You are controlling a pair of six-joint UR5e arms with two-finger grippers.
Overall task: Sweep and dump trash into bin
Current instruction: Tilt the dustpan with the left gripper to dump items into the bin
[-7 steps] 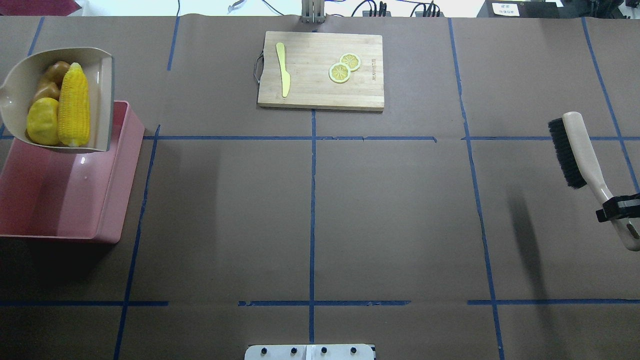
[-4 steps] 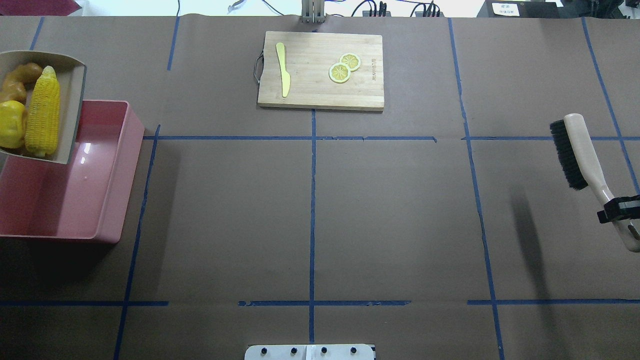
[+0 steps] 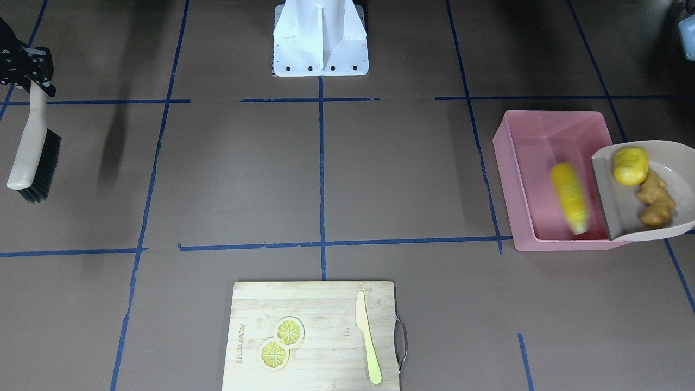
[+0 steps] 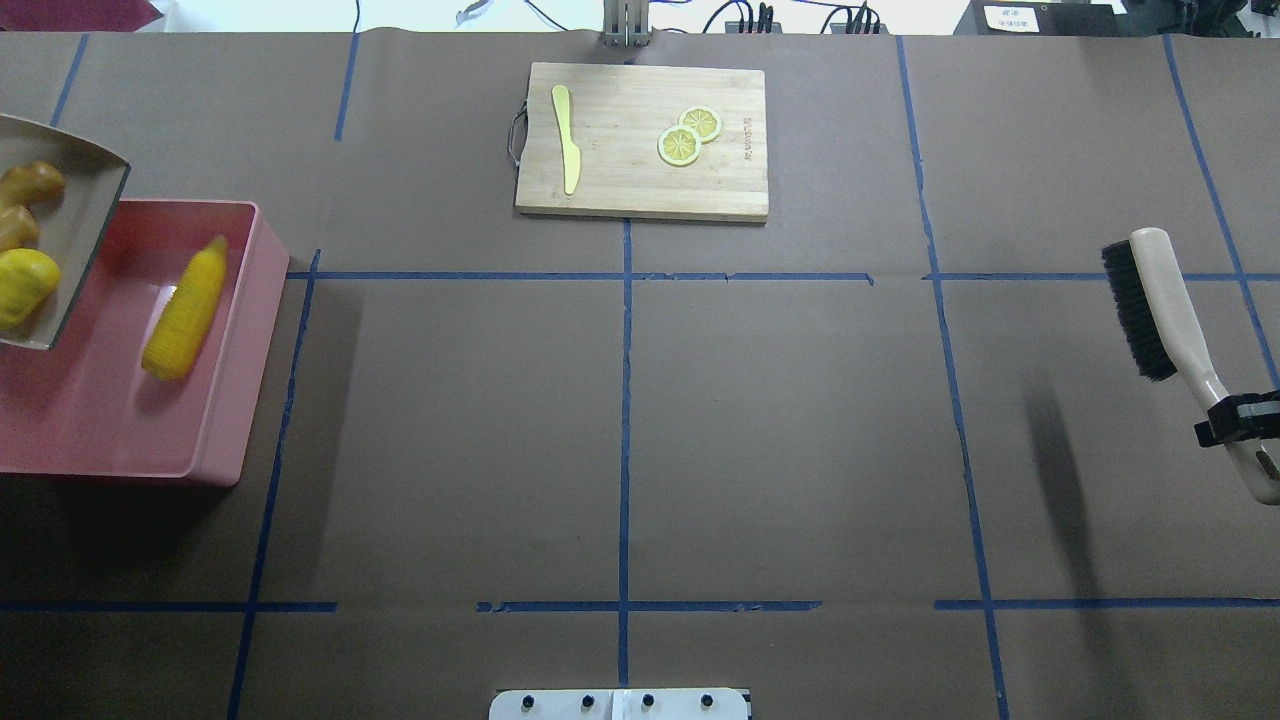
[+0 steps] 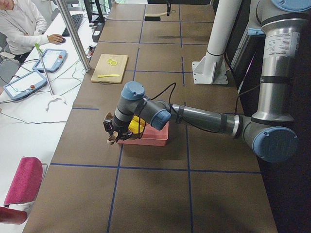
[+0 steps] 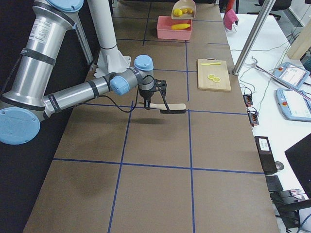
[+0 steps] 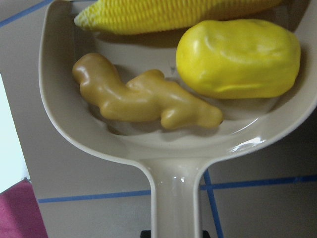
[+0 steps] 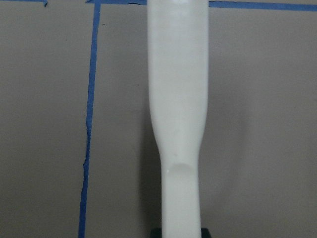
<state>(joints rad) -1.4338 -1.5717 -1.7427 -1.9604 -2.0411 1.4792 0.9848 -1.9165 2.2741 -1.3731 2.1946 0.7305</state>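
The beige dustpan [image 4: 85, 215] hangs tilted over the left side of the pink bin [image 4: 250, 330]. The long yellow corn cob [image 4: 183, 308] is falling into the bin, blurred in the front-facing view [image 3: 569, 198]. The yellow potato-like lump [image 4: 22, 287] and the tan ginger root [image 4: 22, 200] sit in the dustpan, as the left wrist view shows: lump [image 7: 237, 58], ginger [image 7: 143, 96]. My left gripper [image 5: 111, 130] is shut on the dustpan handle [image 7: 173, 198]. My right gripper [image 4: 1238, 420] is shut on the handle of a black-bristled brush [image 4: 1165, 300], held at the far right.
A wooden cutting board [image 4: 640, 180] with a pale knife [image 4: 566, 135] and two lemon slices [image 4: 688, 137] lies at the far middle of the table. Blue tape lines grid the brown surface. The robot base [image 3: 320, 38] stands at the near edge.
The dustpan has moved left and tipped further. The corn cob has slid out of it and is falling into the bin. The right gripper and brush have barely moved.
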